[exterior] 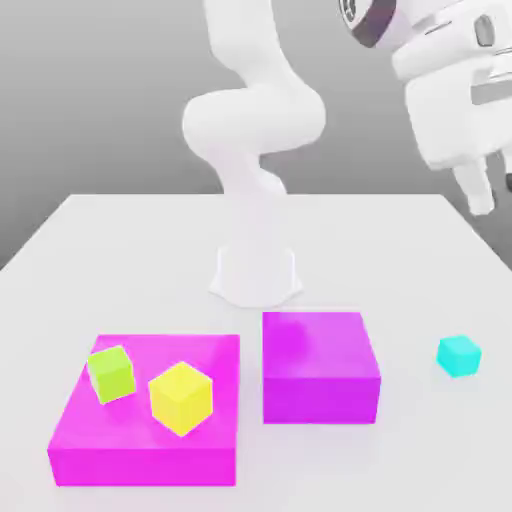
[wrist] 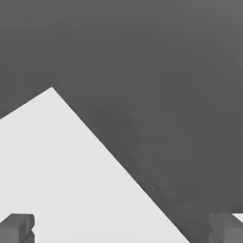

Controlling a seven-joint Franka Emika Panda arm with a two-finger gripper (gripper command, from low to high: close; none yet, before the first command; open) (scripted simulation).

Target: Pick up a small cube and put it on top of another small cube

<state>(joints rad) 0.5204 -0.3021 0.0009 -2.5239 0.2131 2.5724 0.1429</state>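
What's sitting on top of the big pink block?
The wide pink block has two cubes on top: a green cube and a yellow cube. The patches of pink right under them are covered. The other pink block has nothing on it.

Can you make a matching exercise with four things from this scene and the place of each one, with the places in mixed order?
Things:
1. cyan cube
2. yellow cube
3. gripper
4. small magenta block

Places:
A. on the wide magenta block, beside the green cube
B. high above the table, at the exterior view's right
C. alone on the table, at the exterior view's right
D. on the table, in front of the arm's base

Pairs: 1-C, 2-A, 3-B, 4-D
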